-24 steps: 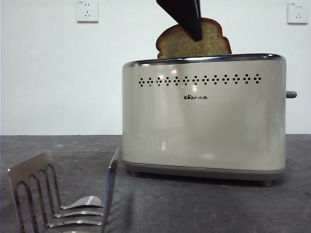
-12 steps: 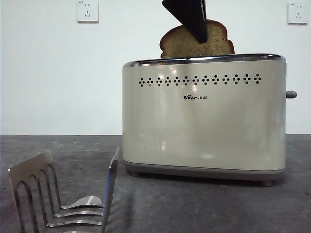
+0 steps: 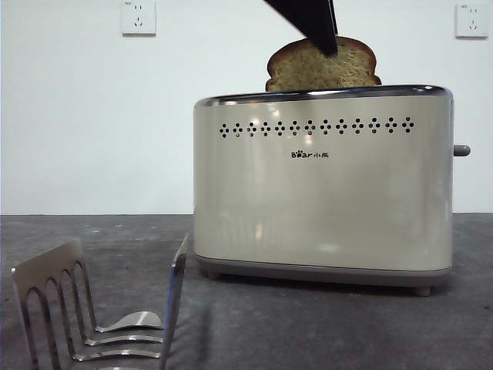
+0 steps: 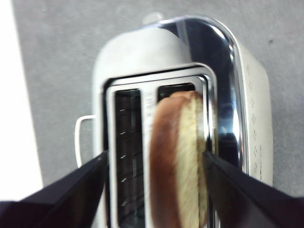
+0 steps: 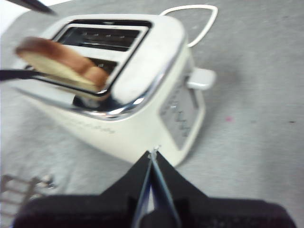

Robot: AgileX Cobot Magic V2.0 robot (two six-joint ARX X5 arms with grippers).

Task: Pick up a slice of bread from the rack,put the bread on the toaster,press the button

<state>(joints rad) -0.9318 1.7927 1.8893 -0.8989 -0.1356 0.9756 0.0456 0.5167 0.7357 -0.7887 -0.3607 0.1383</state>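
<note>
The slice of bread (image 3: pixel 323 68) stands upright in the toaster (image 3: pixel 323 193), its domed top showing above the chrome rim. In the left wrist view the bread (image 4: pixel 178 161) sits in the slot nearer the vent-hole side. My left gripper (image 4: pixel 154 156) is open around it: one jaw lies against the bread, the other stands well off. It comes down from above in the front view (image 3: pixel 312 23). My right gripper (image 5: pixel 153 154) is shut and empty, hovering off the toaster's narrow end near the button (image 5: pixel 202 78), which also shows in the front view (image 3: pixel 461 150).
The silver rack (image 3: pixel 92 316) stands with no bread in it at the front left, lower than the toaster. A white cable (image 5: pixel 190 19) loops on the grey table behind the toaster. Two wall sockets (image 3: pixel 139 17) are on the white wall.
The bread has shifted to the right along the slot and sunk slightly. The left gripper has moved right and risen a little.
</note>
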